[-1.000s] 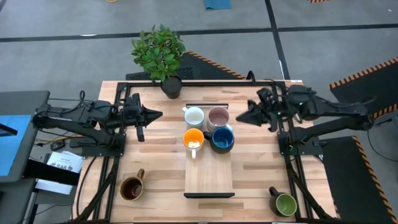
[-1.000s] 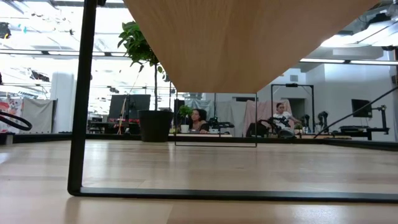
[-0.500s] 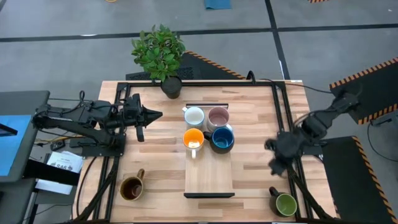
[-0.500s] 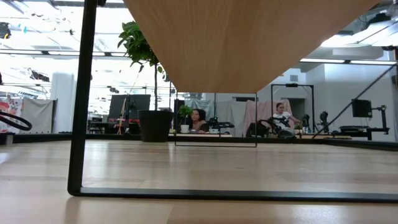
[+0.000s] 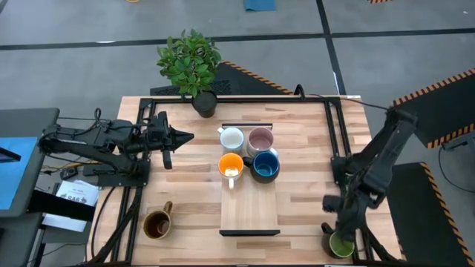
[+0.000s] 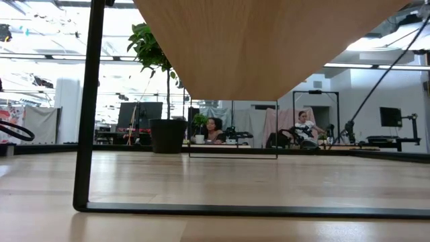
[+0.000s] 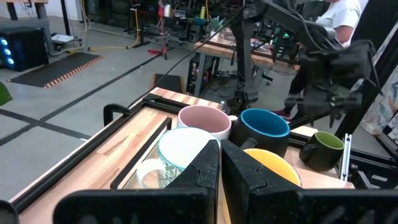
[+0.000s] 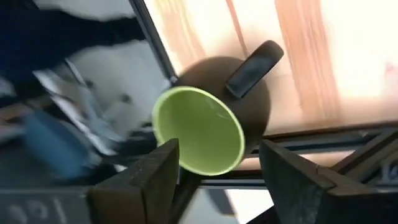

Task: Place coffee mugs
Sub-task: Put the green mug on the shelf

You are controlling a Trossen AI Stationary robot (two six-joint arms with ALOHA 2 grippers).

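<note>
At the table's near right corner, your right gripper [image 5: 341,236] now hangs directly over the green mug [image 5: 341,244]; a second ago it sat up beside the rack's far right side, and half a second ago it was midway down that edge, so the arm has swung the full length of the right side. Judged from that, the pick of the fifth mug is about to begin. The right wrist view shows the fingers [image 8: 149,171] spread wide, nothing between them, with the green mug [image 8: 208,121] just beyond the tips. That mug stands upright, mouth up, its long axis vertical, hard against the black frame rail [image 5: 349,200] at the table edge; its handle [image 8: 254,66] points toward the table's middle, away from the rail. On the wooden rack [image 5: 250,211], four mugs are already set and have not moved: white mug [image 5: 232,138], pink mug [image 5: 260,139], orange mug [image 5: 231,165], blue mug [image 5: 265,166]. The brown mug [image 5: 157,223] waits upright near the table's near left corner, handle toward the far side. Your left gripper [image 5: 184,136] has held its place left of the rack throughout; the left wrist view shows its fingers [image 7: 205,168] pressed together, empty. Note the rail's closeness to the green mug as a likely obstruction to a finger.
</note>
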